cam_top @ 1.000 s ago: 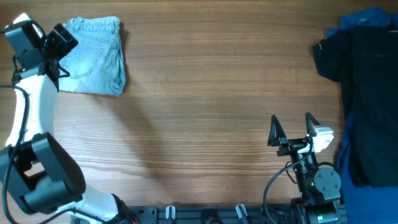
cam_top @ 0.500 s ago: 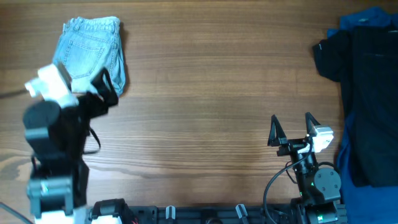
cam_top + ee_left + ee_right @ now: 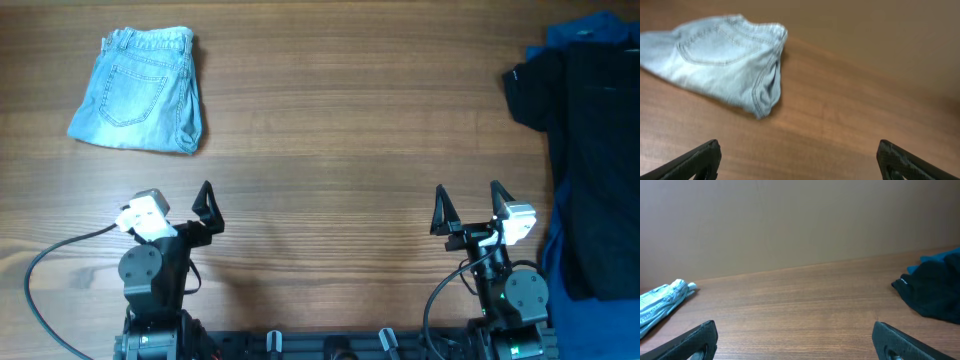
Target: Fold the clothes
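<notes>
The light blue denim shorts (image 3: 140,90) lie folded at the table's far left, a back pocket facing up. They also show in the left wrist view (image 3: 720,57) and at the left edge of the right wrist view (image 3: 660,307). My left gripper (image 3: 180,205) is open and empty near the front edge, well short of the shorts. In its own view its fingertips (image 3: 800,160) stand wide apart over bare wood. My right gripper (image 3: 468,212) is open and empty at the front right, its fingertips (image 3: 795,340) wide apart.
A black garment (image 3: 585,140) lies over a dark blue cloth (image 3: 590,30) along the table's right edge. Both show at the right of the right wrist view, black (image 3: 935,292) and blue (image 3: 940,260). Bare wood lies between the two arms.
My left arm has drawn back from the shorts at the far left to the front edge. The shorts stay folded where they lay. The right arm has not moved.
</notes>
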